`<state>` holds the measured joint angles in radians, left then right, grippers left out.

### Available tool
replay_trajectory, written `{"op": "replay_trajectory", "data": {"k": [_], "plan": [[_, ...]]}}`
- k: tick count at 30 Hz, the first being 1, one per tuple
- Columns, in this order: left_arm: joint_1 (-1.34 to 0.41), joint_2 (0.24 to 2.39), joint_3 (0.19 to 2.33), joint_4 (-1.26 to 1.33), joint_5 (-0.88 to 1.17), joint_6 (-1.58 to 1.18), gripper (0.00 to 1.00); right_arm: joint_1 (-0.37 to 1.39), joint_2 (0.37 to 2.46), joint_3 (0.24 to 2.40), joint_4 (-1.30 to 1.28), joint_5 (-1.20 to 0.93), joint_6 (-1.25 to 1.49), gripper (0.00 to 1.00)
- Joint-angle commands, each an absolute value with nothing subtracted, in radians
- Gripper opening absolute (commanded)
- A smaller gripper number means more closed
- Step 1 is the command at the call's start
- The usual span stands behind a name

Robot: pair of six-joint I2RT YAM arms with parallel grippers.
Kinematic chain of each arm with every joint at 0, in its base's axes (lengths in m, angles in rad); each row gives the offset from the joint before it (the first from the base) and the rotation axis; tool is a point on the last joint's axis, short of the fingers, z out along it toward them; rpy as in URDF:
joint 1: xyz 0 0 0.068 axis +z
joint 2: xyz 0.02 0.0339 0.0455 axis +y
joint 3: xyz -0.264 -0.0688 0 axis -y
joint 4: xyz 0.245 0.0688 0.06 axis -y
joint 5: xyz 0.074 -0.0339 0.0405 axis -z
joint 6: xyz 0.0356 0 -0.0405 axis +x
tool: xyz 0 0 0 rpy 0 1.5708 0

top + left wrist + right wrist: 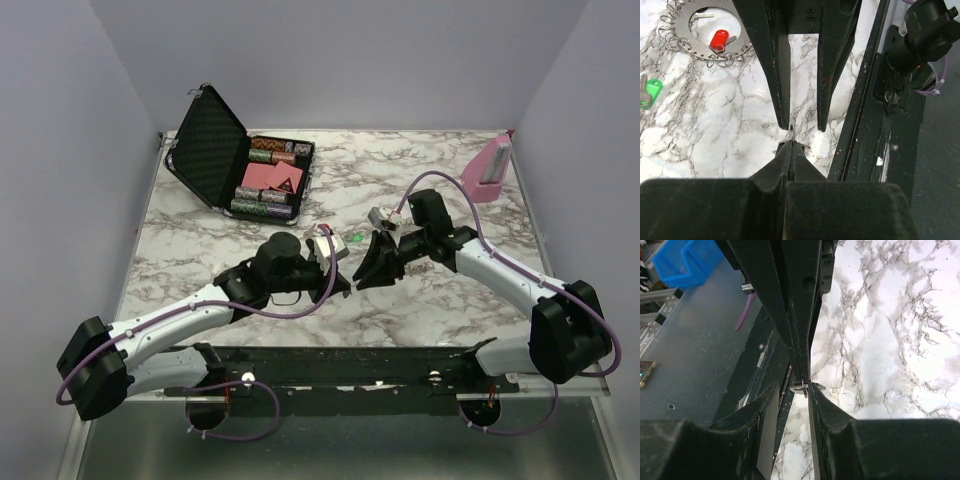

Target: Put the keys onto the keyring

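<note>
In the left wrist view the keyring [705, 52], a silvery loop, lies flat on the marble with a red-headed key [718, 40] on it. A green-headed key [651, 92] lies loose to its left and also shows in the top view [355, 238]. My left gripper [791, 145] is shut on a small metal key head with a tiny ring [791, 129]; its blade is hidden. My right gripper [795, 390] is open, and its fingers are close to the left gripper's tip [804, 380] and the held metal piece [805, 387]. The two grippers meet above mid-table [355, 278].
An open black case [210, 140] with poker chips stands at the back left. A pink stand [488, 170] is at the back right. A black rail [350, 365] runs along the near table edge. A blue bin [687, 260] sits off the table.
</note>
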<state>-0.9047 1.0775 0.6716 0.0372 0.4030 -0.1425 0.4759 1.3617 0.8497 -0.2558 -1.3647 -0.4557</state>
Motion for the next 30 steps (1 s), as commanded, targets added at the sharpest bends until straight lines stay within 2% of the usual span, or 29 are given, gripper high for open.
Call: {"op": "replay_trajectory", "data": {"k": [1, 23, 30], "plan": [[-0.902, 1.092, 0.71, 0.002, 0.414, -0.141, 0.0, 0.474, 1.353, 0.831, -0.224, -1.341, -0.434, 0.38], [-0.902, 1.077, 0.703, 0.015, 0.423, -0.161, 0.0, 0.486, 1.356, 0.824, -0.235, -1.312, -0.469, 0.34], [-0.9, 1.078, 0.703, 0.023, 0.425, -0.163, 0.0, 0.492, 1.359, 0.824, -0.232, -1.308, -0.468, 0.25]]}}
